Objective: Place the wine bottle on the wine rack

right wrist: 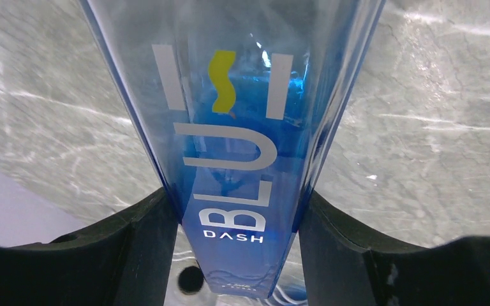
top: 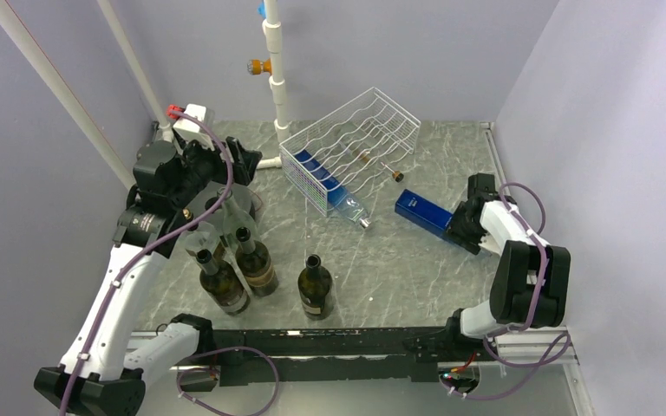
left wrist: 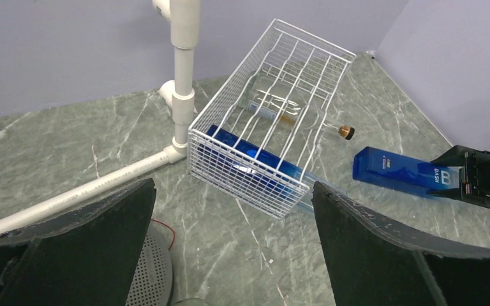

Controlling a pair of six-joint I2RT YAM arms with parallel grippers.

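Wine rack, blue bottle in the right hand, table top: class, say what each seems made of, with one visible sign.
Wine rack: likely metal wire, white coated; thin rigid rods. Blue bottle: glass or clear plastic, glossy; see-through, with highlights. Table top: stone or stone-look laminate, smooth; grey-green with pale veins.

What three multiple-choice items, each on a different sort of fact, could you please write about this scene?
1. Where do the dark bottles stand? A at the far wall; B by the left arm; C at the right wall.
2. What colour is the bottle in the right gripper? A green; B blue; C red.
3. How is the left gripper? A open; B shut empty; C shut on a bottle.
Answers: B, they stand before the left arm; B, blue glass sits between its fingers; A, its fingers gape with nothing between.
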